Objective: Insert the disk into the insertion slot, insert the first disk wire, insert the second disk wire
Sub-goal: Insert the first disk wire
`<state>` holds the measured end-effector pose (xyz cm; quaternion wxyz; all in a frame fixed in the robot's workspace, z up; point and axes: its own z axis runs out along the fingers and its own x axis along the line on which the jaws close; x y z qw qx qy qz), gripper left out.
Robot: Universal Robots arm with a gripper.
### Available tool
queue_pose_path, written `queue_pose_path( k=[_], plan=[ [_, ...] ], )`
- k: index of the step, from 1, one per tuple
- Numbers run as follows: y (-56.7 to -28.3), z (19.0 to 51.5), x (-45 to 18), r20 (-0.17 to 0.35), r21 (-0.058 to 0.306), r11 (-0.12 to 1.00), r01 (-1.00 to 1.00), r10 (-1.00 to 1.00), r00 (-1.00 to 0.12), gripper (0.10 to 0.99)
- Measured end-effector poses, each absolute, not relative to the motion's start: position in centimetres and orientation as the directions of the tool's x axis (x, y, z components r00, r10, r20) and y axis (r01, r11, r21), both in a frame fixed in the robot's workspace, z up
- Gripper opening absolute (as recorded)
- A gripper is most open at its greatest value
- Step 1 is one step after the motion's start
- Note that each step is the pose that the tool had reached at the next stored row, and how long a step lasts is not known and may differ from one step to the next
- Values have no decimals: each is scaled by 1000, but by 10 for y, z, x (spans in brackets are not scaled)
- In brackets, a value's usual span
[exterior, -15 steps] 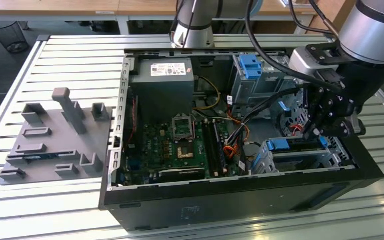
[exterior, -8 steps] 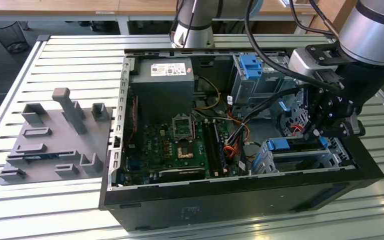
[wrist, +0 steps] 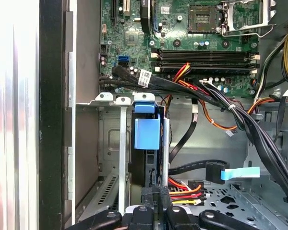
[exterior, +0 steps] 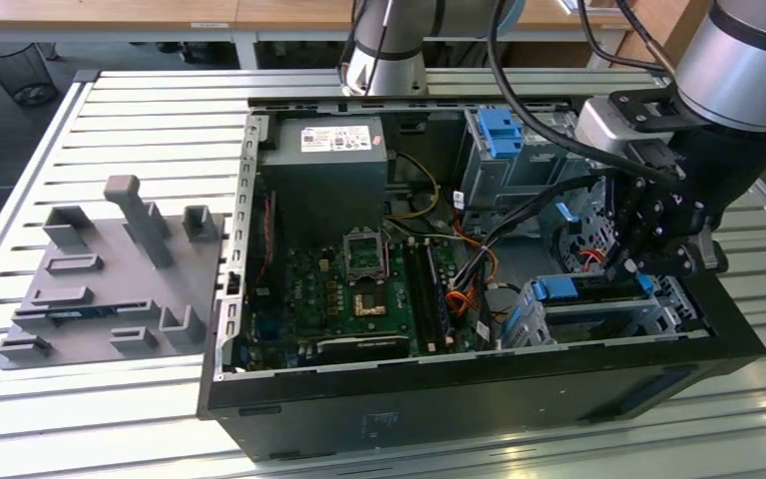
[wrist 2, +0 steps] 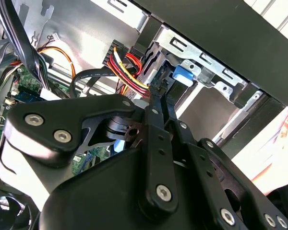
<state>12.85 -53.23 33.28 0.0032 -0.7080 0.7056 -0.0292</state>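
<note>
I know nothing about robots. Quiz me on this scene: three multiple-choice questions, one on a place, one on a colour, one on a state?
1. Where is the robot's hand? A inside the computer case, by the disk; B outside the case, on the exterior view's left; C high above the case.
2. What colour is the disk's carrier? A red; B green; C blue.
3. The computer case is: A closed; B open, motherboard showing; C upside down.
1 A: the hand reaches down into the case at the disk. 2 C: the carrier is bright blue. 3 B: the motherboard lies in plain view.
</note>
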Motion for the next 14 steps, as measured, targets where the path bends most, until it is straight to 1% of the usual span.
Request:
queue_pose_path(
  k=[14],
  plan=[
    [-532, 330, 129, 37, -45, -4, -999, -999, 3, 169]
  ],
)
